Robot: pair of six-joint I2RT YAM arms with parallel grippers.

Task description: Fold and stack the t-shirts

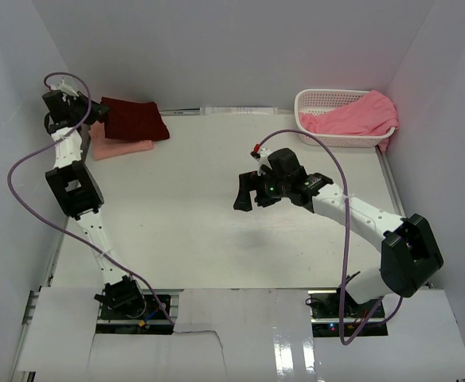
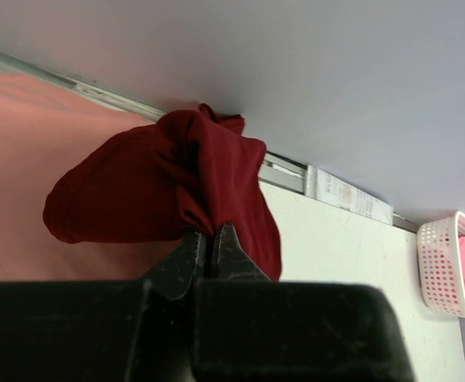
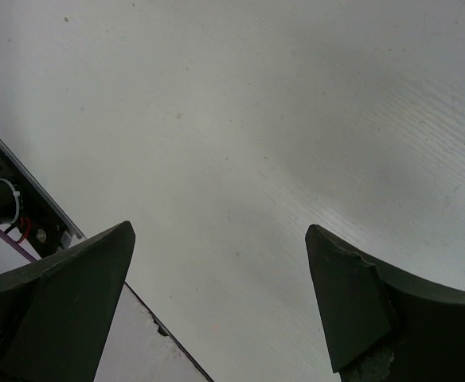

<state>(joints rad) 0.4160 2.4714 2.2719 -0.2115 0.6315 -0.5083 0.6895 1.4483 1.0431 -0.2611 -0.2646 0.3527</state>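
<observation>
The white surface [image 1: 209, 215] is the largest thing here, and the white basket [image 1: 326, 99] stands at its far right corner. The pink t-shirt [image 1: 358, 116] lies inside this basket and hangs a little over the rim on the right side. Far to the left of the basket, along the same back edge, the maroon t-shirt [image 1: 139, 119] is held up at its left end over the salmon t-shirt [image 1: 123, 148], which shows from under it on the near side. My left tool [image 2: 210, 235] is at the end of the maroon t-shirt that is farthest from the basket. Its fingers are pressed together and pinch a bunch of the maroon cloth. My right tool [image 1: 250, 199] hovers over the bare surface, nearer to me than the basket and somewhat to its left. Its fingers [image 3: 352, 302] are spread wide and hold nothing.
</observation>
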